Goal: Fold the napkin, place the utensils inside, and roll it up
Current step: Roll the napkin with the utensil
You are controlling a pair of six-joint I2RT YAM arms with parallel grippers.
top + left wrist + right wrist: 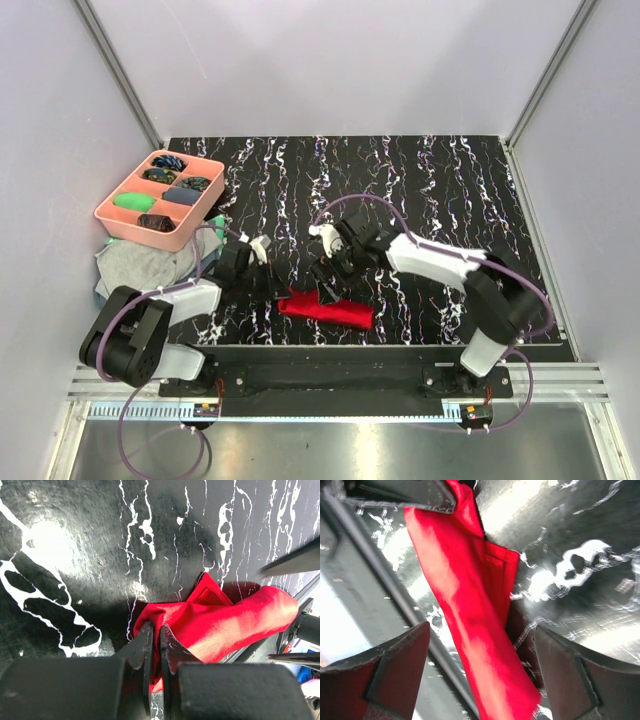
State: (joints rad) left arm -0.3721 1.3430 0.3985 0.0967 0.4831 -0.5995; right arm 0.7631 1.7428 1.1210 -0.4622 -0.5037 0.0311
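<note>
Napkin (327, 309) lies as rolled red bundle at near table (420, 180) edge, between arms. Left gripper (154, 647) pinches its left end, jaws clamped tight on cloth. Right gripper (480, 665) hovers above roll, jaws spread wide, holding nothing. Utensils not visible; probably wrapped inside. Judgement: rolling near finished. Advice: hold left pinch steady, bring right fingers down across loose flap, press evenly so roll stays tight, away from edge.

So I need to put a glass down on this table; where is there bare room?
The far half of the table is bare, from the pink tray across to the right edge. The near edge is crowded: the rolled napkin, the left gripper shut on its end, and the open right gripper above it.
</note>
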